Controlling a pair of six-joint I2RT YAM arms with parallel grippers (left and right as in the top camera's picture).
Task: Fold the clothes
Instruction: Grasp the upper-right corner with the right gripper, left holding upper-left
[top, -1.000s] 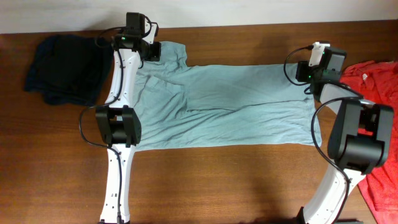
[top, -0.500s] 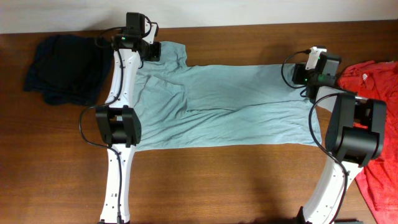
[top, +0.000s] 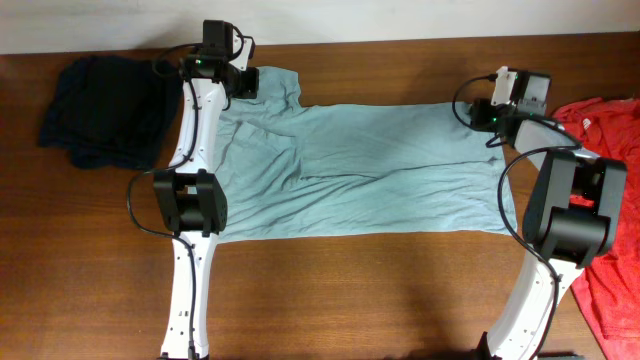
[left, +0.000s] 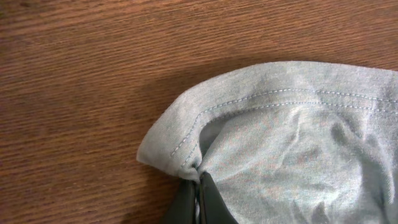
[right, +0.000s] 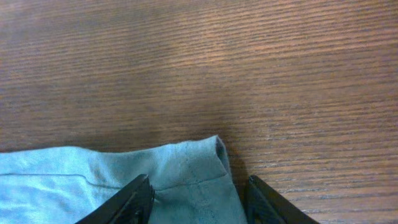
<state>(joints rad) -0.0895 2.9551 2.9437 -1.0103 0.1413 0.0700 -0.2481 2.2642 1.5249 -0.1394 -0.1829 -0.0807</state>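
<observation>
T-shirt lies spread flat on the bench, an arm at each far corner.
The left gripper has its jaws pressed together, pinching the T-shirt's sleeve hem; the right gripper has its jaws spread, straddling the T-shirt's hem corner. A navy garment sits left of the T-shirt, a red shirt right.

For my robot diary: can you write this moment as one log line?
pale grey-teal cloth T-shirt: spread out | left tool: shut on stitched hem | right tool: open, astride hem corner
</observation>
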